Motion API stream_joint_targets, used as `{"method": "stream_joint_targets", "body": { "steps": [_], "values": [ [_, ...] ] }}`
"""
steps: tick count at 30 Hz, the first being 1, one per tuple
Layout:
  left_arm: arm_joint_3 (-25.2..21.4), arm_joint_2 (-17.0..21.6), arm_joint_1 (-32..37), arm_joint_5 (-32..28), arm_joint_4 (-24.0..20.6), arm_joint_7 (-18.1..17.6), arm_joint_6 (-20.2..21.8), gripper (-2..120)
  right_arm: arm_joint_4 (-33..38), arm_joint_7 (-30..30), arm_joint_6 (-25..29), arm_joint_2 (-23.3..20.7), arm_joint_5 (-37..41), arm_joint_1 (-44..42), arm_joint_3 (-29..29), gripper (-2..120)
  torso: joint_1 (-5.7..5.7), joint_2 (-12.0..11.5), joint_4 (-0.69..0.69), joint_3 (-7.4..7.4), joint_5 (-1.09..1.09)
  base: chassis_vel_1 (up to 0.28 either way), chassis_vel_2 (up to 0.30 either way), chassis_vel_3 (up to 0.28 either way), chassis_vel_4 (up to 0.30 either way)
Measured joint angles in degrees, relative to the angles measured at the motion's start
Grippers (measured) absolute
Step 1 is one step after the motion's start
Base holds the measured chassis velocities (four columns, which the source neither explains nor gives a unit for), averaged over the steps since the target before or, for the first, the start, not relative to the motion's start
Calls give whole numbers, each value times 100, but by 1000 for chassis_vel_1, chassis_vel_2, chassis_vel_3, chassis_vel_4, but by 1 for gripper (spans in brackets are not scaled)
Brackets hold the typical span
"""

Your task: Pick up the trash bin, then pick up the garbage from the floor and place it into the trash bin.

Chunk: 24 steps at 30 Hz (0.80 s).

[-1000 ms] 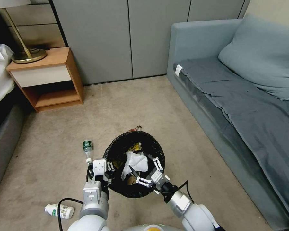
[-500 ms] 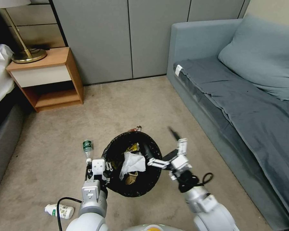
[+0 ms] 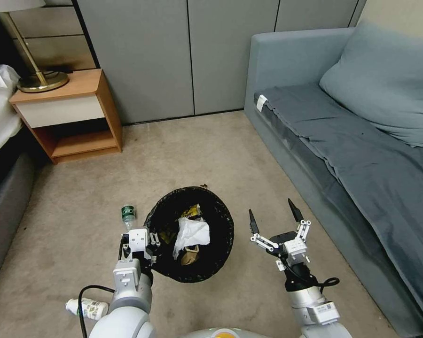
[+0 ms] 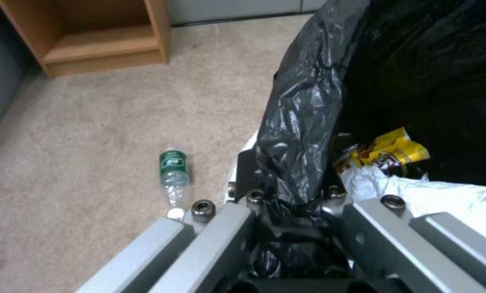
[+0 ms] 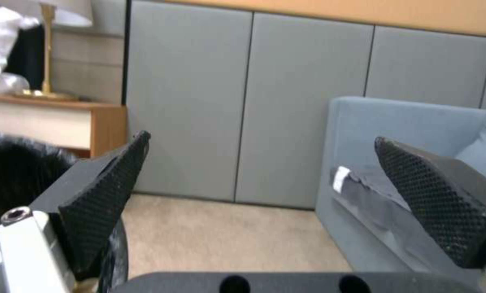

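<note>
My left hand (image 3: pixel 148 244) is clamped on the trash bin (image 3: pixel 190 234) rim, lower centre of frame, bag folded in the grip. Bin prob. light, liner slippery; pinch rim w/ plastic. Green-label bottle (image 3: pixel 128 216), left of bin: light, crushable, grip mid-body. Vs. 0.5 s ago: my right hand (image 3: pixel 275 225) has left the bin and hangs spread, empty, at lower right.

No text, brand name or number is legible. The green label on the clear bottle (image 4: pixel 173 167) lying on the floor (image 3: pixel 80 211) carries a pale mark, too small to read. The white bottle (image 3: pixel 85 309) shows green print, unreadable. The yellow wrapper (image 4: pixel 386 151) inside the trash bin (image 3: pixel 221 220) bears dark lettering, not decipherable.
</note>
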Motion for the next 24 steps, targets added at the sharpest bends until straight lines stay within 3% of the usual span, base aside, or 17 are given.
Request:
{"method": "stream_joint_targets", "body": {
  "steps": [24],
  "values": [
    [-1,-18,17,9,-48,-45,38,0,-129,-143,52,-11,216,140,-86,100,0,0,0,0,0,87,85,83,76]
  ]
}}
